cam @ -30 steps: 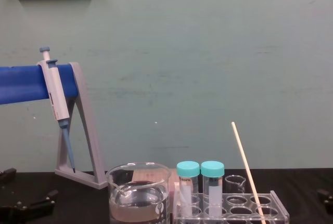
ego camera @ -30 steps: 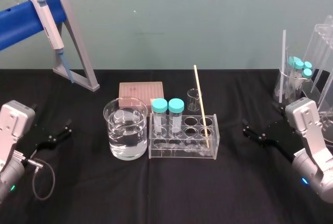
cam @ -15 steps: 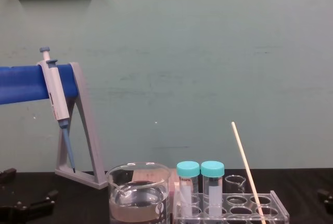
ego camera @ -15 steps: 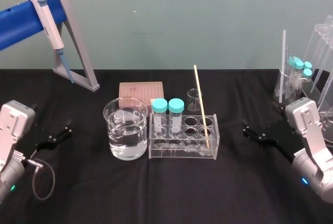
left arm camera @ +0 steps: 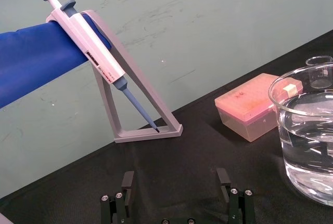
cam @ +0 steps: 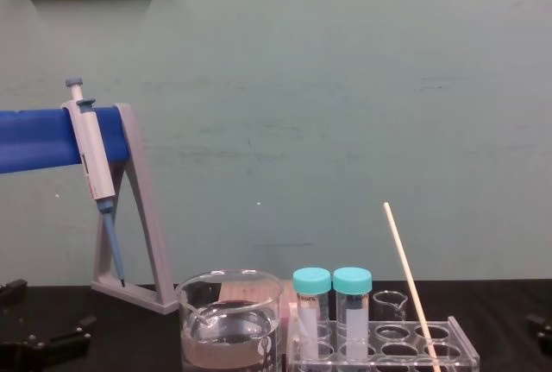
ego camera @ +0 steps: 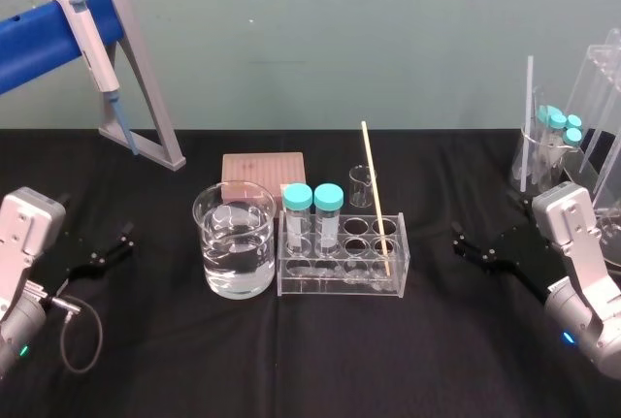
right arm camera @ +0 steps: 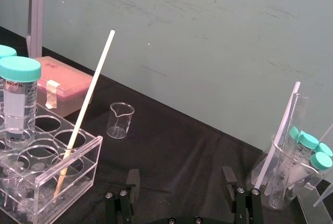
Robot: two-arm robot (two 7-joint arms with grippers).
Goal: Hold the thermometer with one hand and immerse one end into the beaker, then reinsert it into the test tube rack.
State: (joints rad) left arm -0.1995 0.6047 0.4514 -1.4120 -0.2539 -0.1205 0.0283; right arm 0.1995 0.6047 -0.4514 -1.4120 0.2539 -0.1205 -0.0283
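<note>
Still, nothing differs from a second ago: both arms and every item sit where they were. The thermometer leans in a hole at the right end of the rack, its top tipped back and to the left, with no end effector touching it. The rack stands mid-surface, just right of the beaker, which holds clear liquid. Two teal-capped tubes stand upright in the rack's left holes. A tiny beaker and a pink box sit behind on the black surface. The left end effector rests low at the left, well apart from the beaker; in the left wrist view its fingers are spread apart and hold nothing. The right end effector rests low at the right, well apart from the rack, pointing toward it; its fingers are likewise apart around nothing. A pipette hangs on the stand at the far left.
</note>
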